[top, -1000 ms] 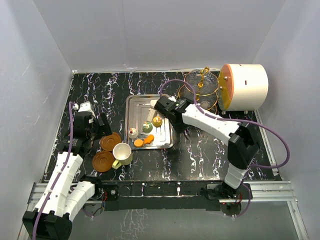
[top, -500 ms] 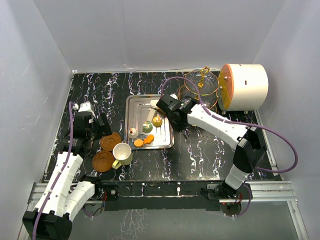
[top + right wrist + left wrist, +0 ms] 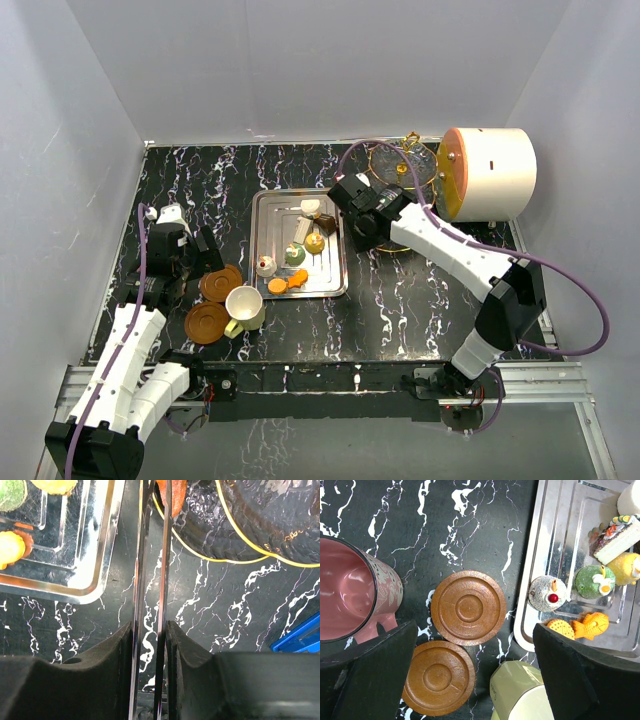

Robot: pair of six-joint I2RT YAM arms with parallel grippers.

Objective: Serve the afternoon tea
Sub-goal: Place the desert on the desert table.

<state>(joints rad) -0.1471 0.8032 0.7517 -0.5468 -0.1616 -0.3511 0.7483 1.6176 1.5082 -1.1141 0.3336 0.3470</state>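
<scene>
1. Tongs [image 3: 140,600] are the tool here. The right gripper [image 3: 150,630] is squeezing them from both sides, so the two steel blades sit nearly together. The tips look clamped on an orange cake [image 3: 172,490].
2. The cake hangs right at the gold rim of the three-tier stand [image 3: 225,535], on the side facing the steel tray [image 3: 100,555]. It's not resting on any plate yet, as far as I can see.
3. Only the cake's lower end shows in the wrist view, tapering back toward the gripper. My guess is its long axis runs along the blades and points at the stand. The rest is cut off at the frame edge, so I can't say for sure. The tongs' own long axis goes straight from the gripper to the stand's rim.
4. How I'd do the drop-off:
   - Lift enough to clear the gold rim before moving in over the glass.
   - Keep the squeeze steady. Too loose and the cake drops, too hard and a soft one gets mashed.
   - Pick a bare spot away from the stand's centre post.
   - Let go only once the cake sits on the plate.
   - Watch the blades against the upper tiers.
5. The left gripper [image 3: 475,675] is spread wide and holding nothing. It's over the two brown saucers [image 3: 469,607], well apart from the stand, beyond the tray.
</scene>
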